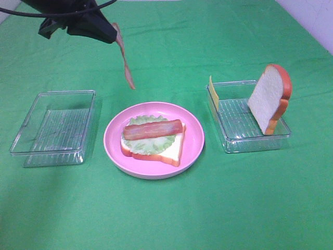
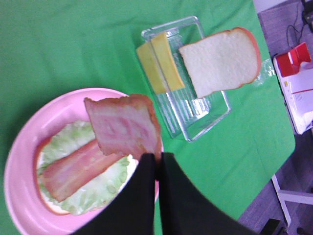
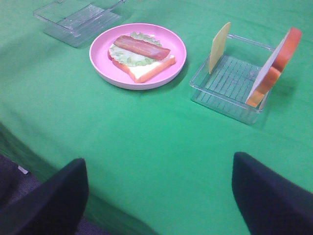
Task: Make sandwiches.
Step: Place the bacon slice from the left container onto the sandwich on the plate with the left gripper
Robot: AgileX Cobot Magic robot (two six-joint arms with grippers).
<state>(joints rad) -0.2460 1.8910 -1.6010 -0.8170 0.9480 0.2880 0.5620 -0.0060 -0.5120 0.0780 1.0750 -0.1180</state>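
From the high camera, the left gripper [image 1: 106, 32], far left, is clenched on a dangling bacon strip [image 1: 125, 60]. On the pink plate [image 1: 193, 136] lie a bread slice [image 1: 174, 148], a lettuce leaf [image 1: 151, 145] and another bacon strip [image 1: 153, 129]. The right tray [image 1: 229, 143] holds an upright cheese slice [image 1: 213, 91] and a leaning second bread slice [image 1: 268, 96].

The left wrist view shows the jaws pinched on the strip's end.

In the right wrist view, the right gripper [image 3: 159, 171] is spread wide, grasping nothing.

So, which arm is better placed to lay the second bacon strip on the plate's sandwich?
Left. The left end effector is shut on the second bacon strip, hanging near the pink plate. The right end effector is open, empty, and far back from the plate.
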